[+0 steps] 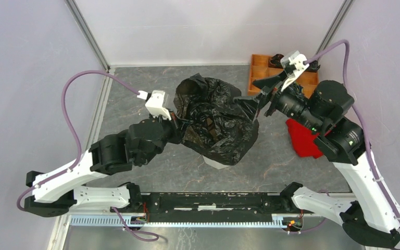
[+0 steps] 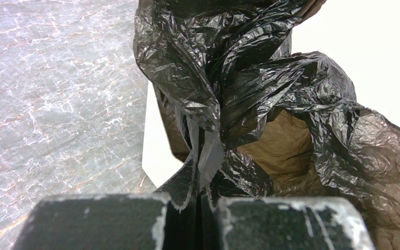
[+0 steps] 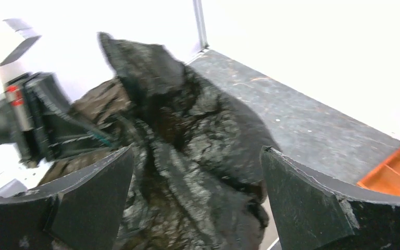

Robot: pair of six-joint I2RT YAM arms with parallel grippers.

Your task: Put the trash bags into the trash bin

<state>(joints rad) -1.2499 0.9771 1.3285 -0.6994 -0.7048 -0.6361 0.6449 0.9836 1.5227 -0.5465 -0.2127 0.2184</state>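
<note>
The left pincer (image 2: 200,174) is clamped tight on a pinched fold of the bag (image 1: 216,117), at the bag's left edge. The bag lies crumpled over the bin (image 1: 216,163) in the middle of the tabletop (image 1: 135,99); only a white sliver of the bin shows below the film. The right pincer (image 3: 197,156) is spread wide and holds nothing, its fingers at the bag's right edge; I cannot tell if they touch it. A red cloth (image 1: 302,138) lies under the right arm, and an orange tray (image 1: 260,70) sits in the far right corner.
</note>
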